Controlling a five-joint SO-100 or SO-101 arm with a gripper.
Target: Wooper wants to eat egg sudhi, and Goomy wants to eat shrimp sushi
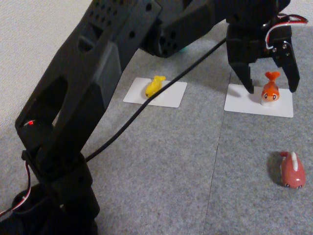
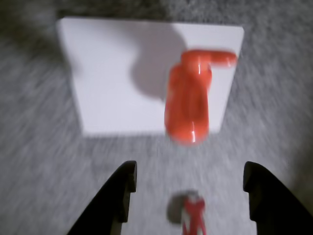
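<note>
arm base: black arm (image 1: 73, 127) fills the near left of the fixed view, its cable (image 1: 161, 88) slung across toward the yellow figure; risk of a snag or a brush on a swing left.
red figure: dull red, white stripe (image 1: 292, 170), near right on the grey mat (image 1: 186, 166), no card under it. Decoy; in the wrist view it sits low between the fingers (image 2: 191, 215), so a low drag could clip it.
gripper: (image 1: 271, 88) released, jaws part open, holding nothing, straddling the shrimp sushi.
shrimp sushi: (image 1: 270, 92) orange, upright on the right white card (image 1: 237, 103), near its edge in the wrist view (image 2: 188, 103). Glossy and rounded, so I'd expect it to squirt out or tip if the close is off-centre. Wrist view is blurred, so alignment is hard to judge.
egg sudhi: (image 1: 154, 85) yellow, on the left white card (image 1: 171, 95), well apart from the claw, untouched.
plush targets: no sight of them here, so drop spot can't be checked.
</note>
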